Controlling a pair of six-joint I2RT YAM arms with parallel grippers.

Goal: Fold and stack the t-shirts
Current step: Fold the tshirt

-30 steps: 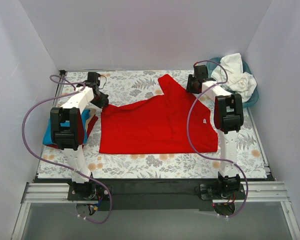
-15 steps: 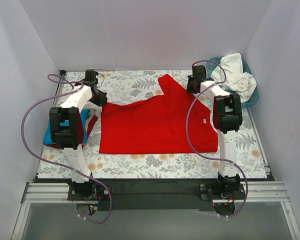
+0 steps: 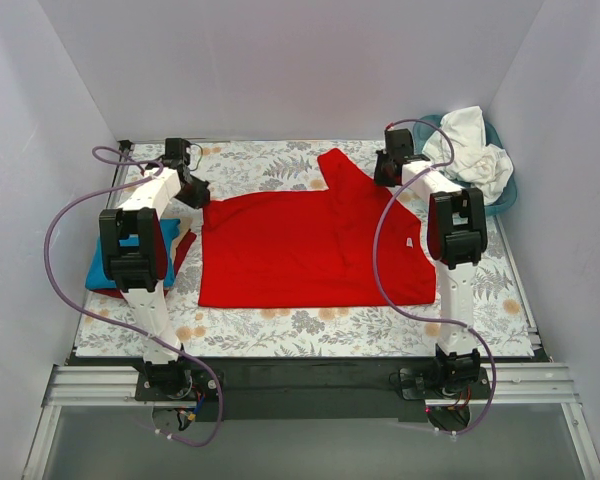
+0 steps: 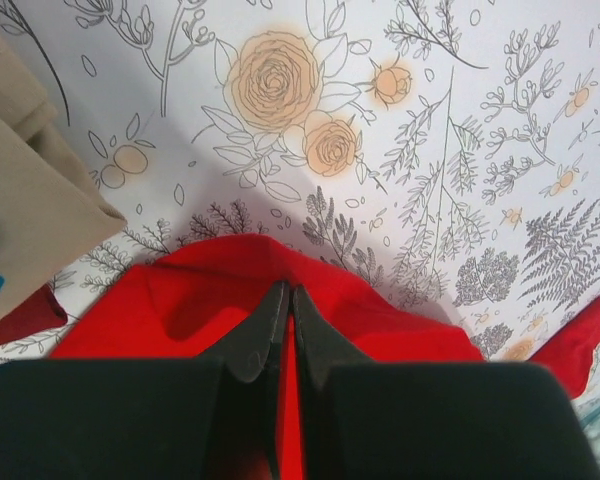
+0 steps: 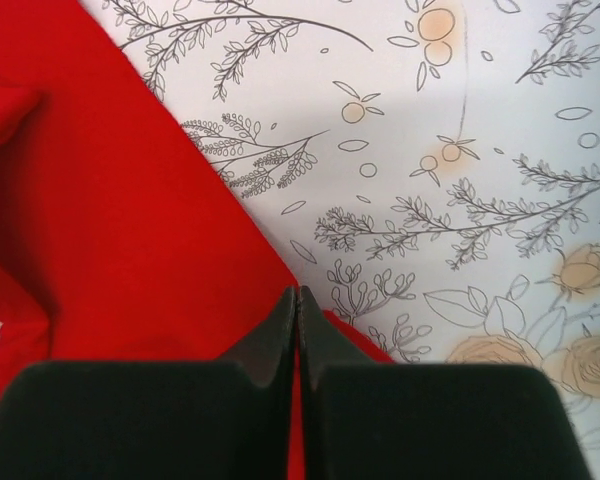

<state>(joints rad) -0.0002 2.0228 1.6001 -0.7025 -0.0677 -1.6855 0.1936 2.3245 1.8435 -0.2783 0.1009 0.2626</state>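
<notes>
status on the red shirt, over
Left tool shut on red t-shirt, far left corner. Right tool shut on its far right edge. Shirt folded in half lengthwise. Teal basket far right, clear of it.

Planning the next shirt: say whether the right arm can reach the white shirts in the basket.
Likely not yet: the right gripper is shut on the red t-shirt, though the basket sits close by.

No legible text (any view)
</notes>
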